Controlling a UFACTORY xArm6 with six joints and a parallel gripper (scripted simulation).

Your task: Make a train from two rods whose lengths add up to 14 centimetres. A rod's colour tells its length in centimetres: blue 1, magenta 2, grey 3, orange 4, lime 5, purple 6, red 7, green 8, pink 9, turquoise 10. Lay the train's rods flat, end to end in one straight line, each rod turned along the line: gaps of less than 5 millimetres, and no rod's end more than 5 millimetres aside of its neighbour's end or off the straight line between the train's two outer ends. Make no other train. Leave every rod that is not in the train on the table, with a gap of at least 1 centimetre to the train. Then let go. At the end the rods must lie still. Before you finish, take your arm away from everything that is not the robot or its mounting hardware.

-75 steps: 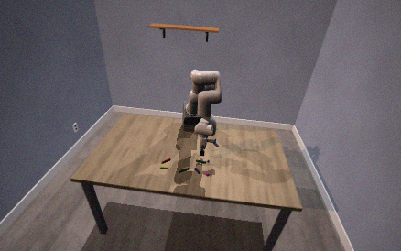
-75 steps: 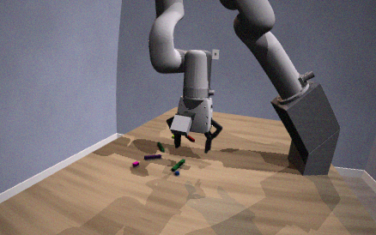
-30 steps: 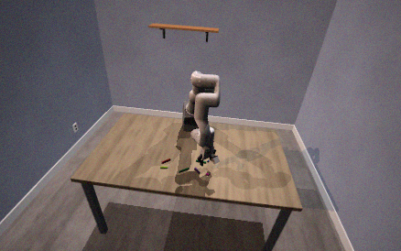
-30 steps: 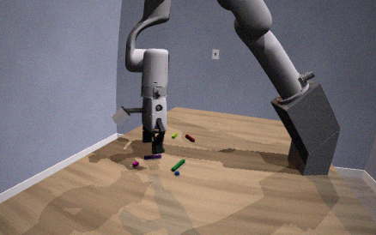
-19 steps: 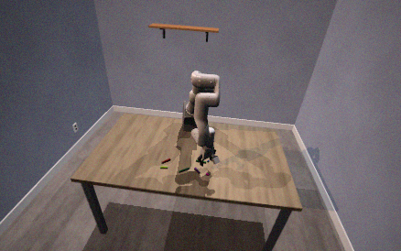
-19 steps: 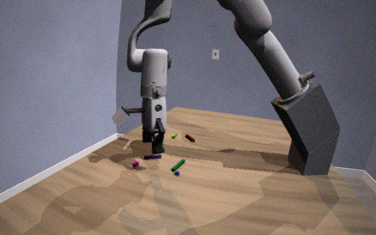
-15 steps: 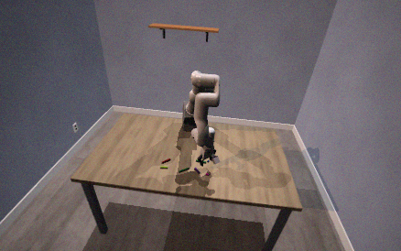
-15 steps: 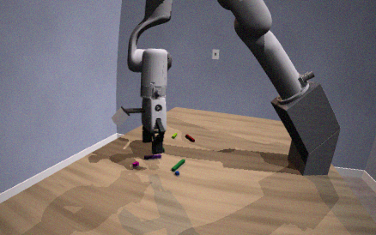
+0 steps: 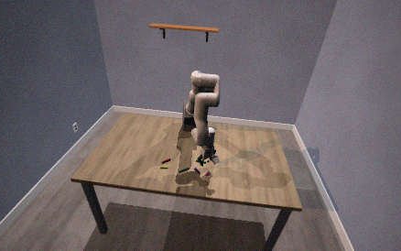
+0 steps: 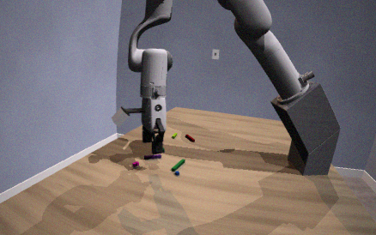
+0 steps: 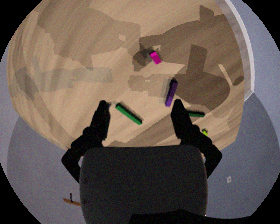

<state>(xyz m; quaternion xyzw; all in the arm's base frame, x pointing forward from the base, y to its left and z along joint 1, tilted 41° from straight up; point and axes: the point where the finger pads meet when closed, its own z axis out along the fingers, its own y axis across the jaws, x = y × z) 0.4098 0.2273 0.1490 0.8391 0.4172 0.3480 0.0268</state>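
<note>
My gripper [image 9: 203, 158] [image 10: 152, 143] [image 11: 140, 107] is open and empty, pointing straight down just above the table [image 9: 129, 137] [image 10: 237, 193]. A purple rod [image 9: 197, 170] [image 10: 152, 157] [image 11: 171, 92] lies close in front of the fingers. A green rod [image 9: 184, 169] [image 10: 178, 165] [image 11: 128, 113] lies flat nearby, with a small blue rod [image 10: 177, 173] at its end. In the wrist view this green rod shows between my fingertips. A second green rod [image 11: 196, 113] shows beside one finger. A magenta rod [image 9: 207, 173] [image 10: 136, 164] [image 11: 155, 58] lies beyond the purple one.
A red rod [image 9: 166, 160] [image 10: 190, 138] and a lime rod [image 9: 164, 167] [image 10: 174, 135] lie apart from the others. The arm's grey base block [image 10: 314, 129] stands at the table's back edge. A shelf [image 9: 184, 27] hangs on the wall.
</note>
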